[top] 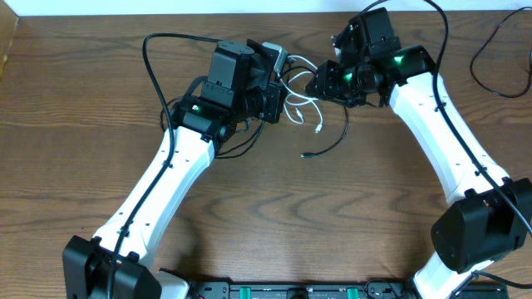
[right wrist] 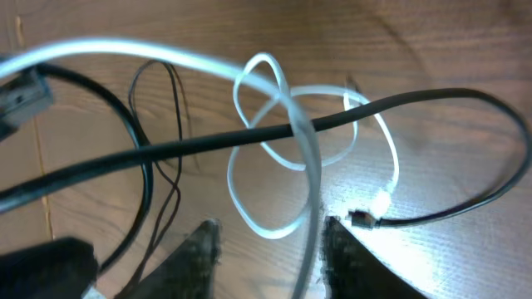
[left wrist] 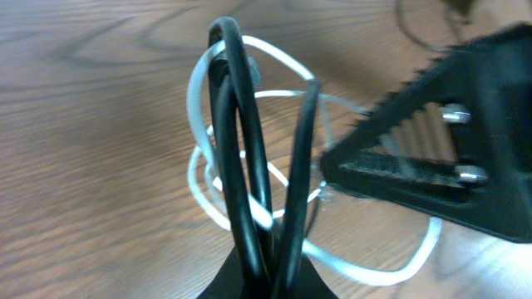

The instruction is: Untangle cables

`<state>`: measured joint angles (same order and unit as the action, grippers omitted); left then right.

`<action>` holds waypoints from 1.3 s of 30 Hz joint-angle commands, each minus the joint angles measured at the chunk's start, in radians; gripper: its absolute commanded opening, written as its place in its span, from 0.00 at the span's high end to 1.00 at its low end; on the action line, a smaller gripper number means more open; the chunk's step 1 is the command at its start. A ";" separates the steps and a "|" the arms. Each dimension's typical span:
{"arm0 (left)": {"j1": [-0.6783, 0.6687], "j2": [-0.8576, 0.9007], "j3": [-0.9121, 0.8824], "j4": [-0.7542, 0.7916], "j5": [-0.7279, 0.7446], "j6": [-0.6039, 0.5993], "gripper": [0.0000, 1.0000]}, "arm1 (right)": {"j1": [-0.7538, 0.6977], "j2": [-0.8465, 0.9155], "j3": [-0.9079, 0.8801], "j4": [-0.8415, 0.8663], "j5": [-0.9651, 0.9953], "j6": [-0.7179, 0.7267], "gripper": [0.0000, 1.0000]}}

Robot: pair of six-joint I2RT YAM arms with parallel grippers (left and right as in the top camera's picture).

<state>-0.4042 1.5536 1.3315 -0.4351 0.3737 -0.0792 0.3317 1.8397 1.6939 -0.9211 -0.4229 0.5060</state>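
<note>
The wooden table is filling the overhead view, with the left arm reaching up from 7 o'clock and the right arm from 5 o'clock. They are meeting over the tangle, which is lying at about 1 o'clock from the table's middle. The left gripper is sitting at the tangle's 9 o'clock, clamped tight on several strands of the black cable, which are rising out of its closed fingertips. The right gripper is hovering at the tangle's 3 o'clock with its jaws partly apart and gripping nothing. A run of the white cable is passing down between its fingers, close to the one at 3 o'clock. The white cable is looping around and over the black one, so the two are crossing in several places. The white plug end and the black plug end are lying free on the wood, just beside each other. The step in hand looks like anchoring the black cable while taking hold of the white one. The next move is probably calling for the right jaws to close on that white run alone and draw it away toward 3 o'clock.
</note>
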 commanded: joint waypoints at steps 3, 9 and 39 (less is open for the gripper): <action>0.002 -0.012 0.003 -0.032 -0.205 -0.004 0.93 | 0.000 0.008 0.005 -0.038 0.010 -0.098 0.94; 0.031 -0.012 0.003 -0.047 -0.233 0.006 0.93 | -0.047 0.008 0.005 -0.127 0.141 -0.149 0.99; 0.369 -0.012 0.003 -0.171 -0.237 0.007 0.93 | -0.645 0.008 0.005 -0.280 0.454 -0.134 0.99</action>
<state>-0.0616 1.5536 1.3315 -0.5999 0.1612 -0.0780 -0.2817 1.8397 1.6939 -1.1934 0.0174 0.3775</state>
